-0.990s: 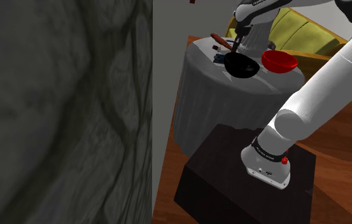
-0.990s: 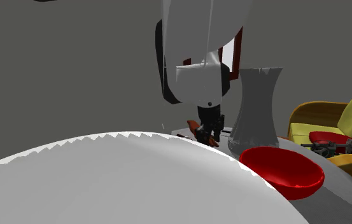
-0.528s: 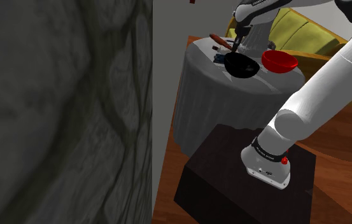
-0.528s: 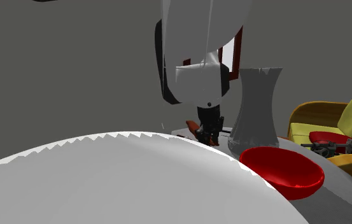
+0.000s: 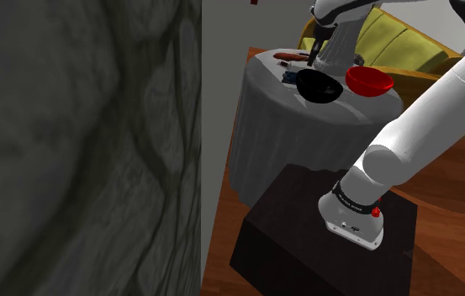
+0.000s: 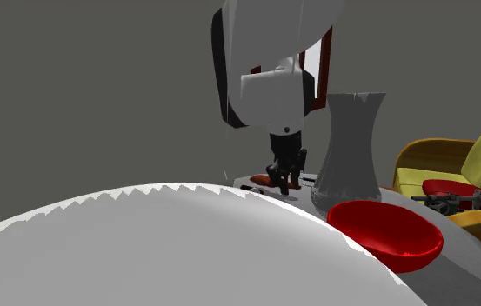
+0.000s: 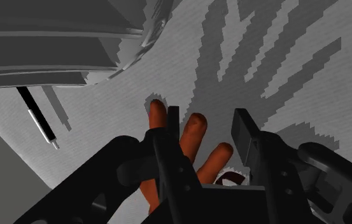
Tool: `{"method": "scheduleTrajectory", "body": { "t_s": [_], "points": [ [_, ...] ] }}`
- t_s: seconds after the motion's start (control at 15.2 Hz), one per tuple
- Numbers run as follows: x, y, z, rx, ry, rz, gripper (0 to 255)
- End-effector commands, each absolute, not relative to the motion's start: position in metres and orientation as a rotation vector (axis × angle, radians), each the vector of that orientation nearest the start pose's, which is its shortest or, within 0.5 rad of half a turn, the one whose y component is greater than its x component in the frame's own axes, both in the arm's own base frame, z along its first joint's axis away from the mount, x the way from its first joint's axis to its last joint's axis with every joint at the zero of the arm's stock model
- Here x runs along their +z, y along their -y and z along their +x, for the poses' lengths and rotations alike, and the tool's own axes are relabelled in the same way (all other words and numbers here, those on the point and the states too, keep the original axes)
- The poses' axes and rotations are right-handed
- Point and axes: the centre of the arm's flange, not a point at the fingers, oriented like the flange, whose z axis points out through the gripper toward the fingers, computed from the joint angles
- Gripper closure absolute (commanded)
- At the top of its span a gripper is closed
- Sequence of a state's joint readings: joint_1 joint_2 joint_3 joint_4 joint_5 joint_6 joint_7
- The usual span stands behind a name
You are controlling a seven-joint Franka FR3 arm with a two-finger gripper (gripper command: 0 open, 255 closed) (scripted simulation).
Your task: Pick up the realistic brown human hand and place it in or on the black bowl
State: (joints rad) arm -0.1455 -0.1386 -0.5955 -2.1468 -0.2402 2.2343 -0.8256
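Observation:
The brown human hand (image 7: pixel 190 145) lies between my gripper's (image 7: pixel 205 127) black fingers, its own fingers pointing away from the gripper, and its shadow falls off to one side on the grey cloth. In the shoulder view the hand (image 5: pixel 287 56) lies flat at the far side of the round table, with the gripper (image 5: pixel 312 57) open over it just behind the black bowl (image 5: pixel 318 85). The second exterior view has the gripper (image 6: pixel 283 178) beside the vase, the hand (image 6: pixel 263 180) sticking out to its left.
A red bowl (image 5: pixel 368 80) sits to the right of the black bowl, and a tall grey vase (image 6: pixel 350 156) stands close to the gripper. A small dark object (image 5: pixel 290 78) lies by the black bowl. The grey-clothed table (image 5: pixel 298 134) has a yellow sofa (image 5: pixel 407 46) behind it.
The arm has risen a little. The brown hand, slanted before, now lies flat on the cloth.

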Motion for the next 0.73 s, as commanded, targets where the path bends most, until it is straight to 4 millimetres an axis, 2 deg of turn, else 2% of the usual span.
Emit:
{"method": "scheduleTrajectory", "body": {
  "t_s": [0.0,0.66],
  "points": [
    [0.484,0.372,0.384,-0.097,0.354,-3.356,255],
    [0.537,0.372,0.384,-0.097,0.354,-3.356,255]
  ]
}}
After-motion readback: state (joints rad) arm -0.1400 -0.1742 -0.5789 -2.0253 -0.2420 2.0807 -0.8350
